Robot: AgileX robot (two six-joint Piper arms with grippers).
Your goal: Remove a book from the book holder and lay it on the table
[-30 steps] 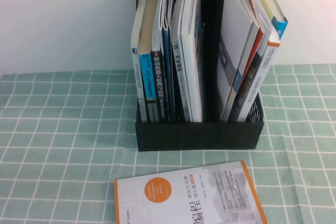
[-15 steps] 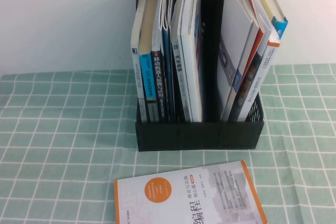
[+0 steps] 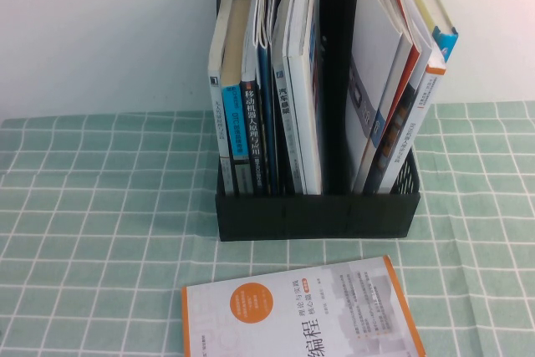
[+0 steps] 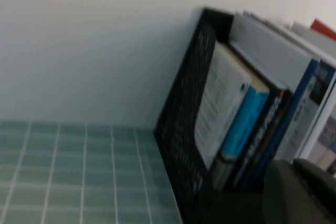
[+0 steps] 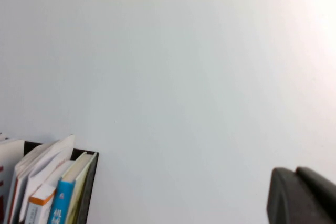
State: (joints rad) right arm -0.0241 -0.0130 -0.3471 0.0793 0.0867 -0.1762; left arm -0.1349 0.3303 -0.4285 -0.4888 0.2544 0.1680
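Observation:
The black book holder (image 3: 318, 215) stands upright at the back of the green checked table (image 3: 100, 206), packed with upright books. The book (image 3: 428, 6), cream with a blue band, leans at the holder's far right end. No arm shows in the high view. In the left wrist view my left gripper (image 4: 294, 169) is shut on nothing, close to the holder's (image 4: 181, 129) left end and above the table (image 4: 68, 171). My right gripper (image 5: 295, 174), shut and empty, faces the white wall, with the book (image 5: 77, 184) and holder corner (image 5: 90, 182) off to one side.
A white book with an orange circle and orange edges (image 3: 301, 315) lies flat on the cloth in front of the holder, at the near edge. A white wall (image 3: 100, 31) rises just behind the holder. Bare cloth lies to the holder's left and right.

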